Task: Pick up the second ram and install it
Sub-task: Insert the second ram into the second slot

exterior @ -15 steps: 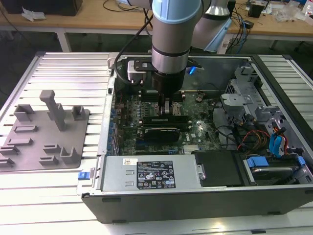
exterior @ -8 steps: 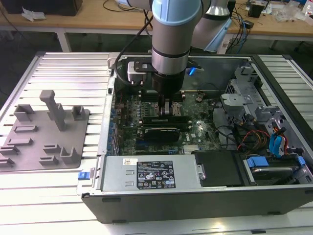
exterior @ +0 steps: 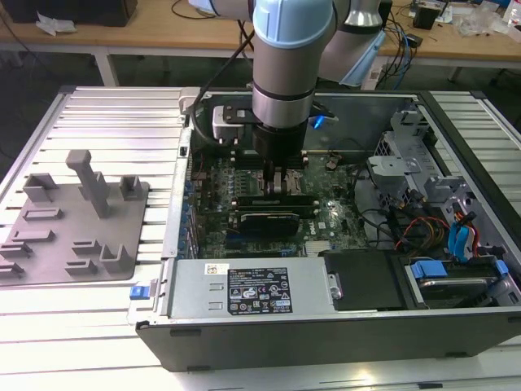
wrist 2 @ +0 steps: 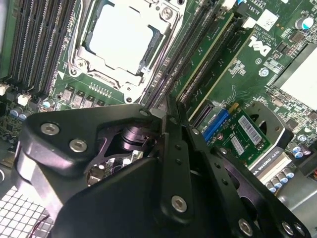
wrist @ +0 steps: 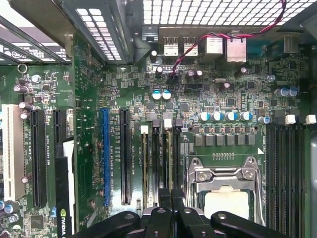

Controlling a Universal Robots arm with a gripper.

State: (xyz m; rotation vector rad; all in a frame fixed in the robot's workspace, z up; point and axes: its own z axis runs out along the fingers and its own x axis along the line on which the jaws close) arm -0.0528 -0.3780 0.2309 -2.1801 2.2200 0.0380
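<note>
Hovering low over the motherboard (exterior: 326,220) slots (wrist: 161,163), gripper (exterior: 282,186) jaws pressing together above the second ram (wrist 2: 205,62), seated.

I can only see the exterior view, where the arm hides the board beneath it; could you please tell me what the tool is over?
Observer: In the second wrist view, the tool is over the long black memory slots beside the silver processor socket.
Operator: Is any memory seated there?
Observer: Yes, a thin green circuit-board stick stands in a slot, with another alongside.
Operator: What lies beyond those slots?
Observer: In the first wrist view, a blue expansion slot runs parallel to them.
</note>
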